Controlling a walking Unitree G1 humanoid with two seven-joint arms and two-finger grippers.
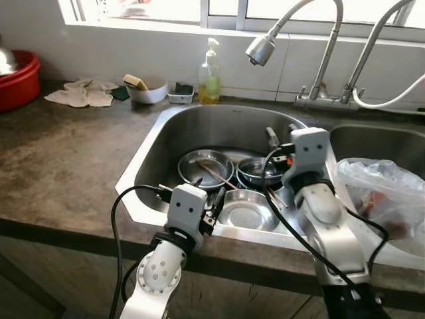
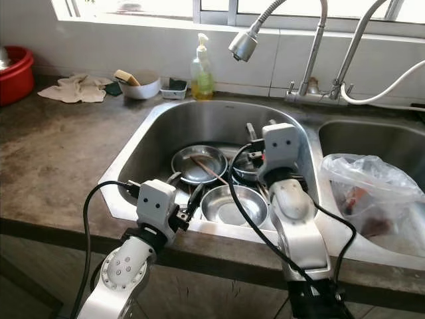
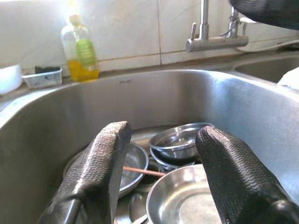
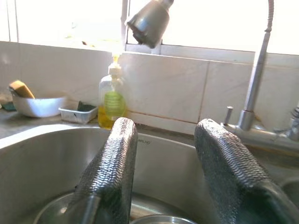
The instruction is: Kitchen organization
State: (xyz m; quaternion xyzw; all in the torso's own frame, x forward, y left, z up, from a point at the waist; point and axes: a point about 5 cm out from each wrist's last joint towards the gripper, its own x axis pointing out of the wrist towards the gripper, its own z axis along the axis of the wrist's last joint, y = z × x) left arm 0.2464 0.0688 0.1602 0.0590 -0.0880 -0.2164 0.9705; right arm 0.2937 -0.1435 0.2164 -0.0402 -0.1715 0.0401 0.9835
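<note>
Black-fingered, the left tool (image 3: 161, 186) hangs spread over the sink's (image 1: 149, 156) near rim, the right tool (image 4: 170, 172) equally spread above the steel bowls (image 1: 249, 209) piled inside; a careless reach could set the stack sliding; the faucet head (image 1: 261, 49) crowds overhead, soap bottle (image 1: 210, 78) behind, plastic bag (image 1: 385, 196) right, in the other basin.

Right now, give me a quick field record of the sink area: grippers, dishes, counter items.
left gripper: open, at the sink's near rim, above the dishes
right gripper: open, over the sink, holding nothing
sink: steel bowls and plate piled in the basin, a thin stick across them
faucet: spray head above the basin
soap bottle: upright behind the sink
white bowl: sponge inside, back of the counter
cloth: crumpled, back left
plastic bag: at the right basin
</note>
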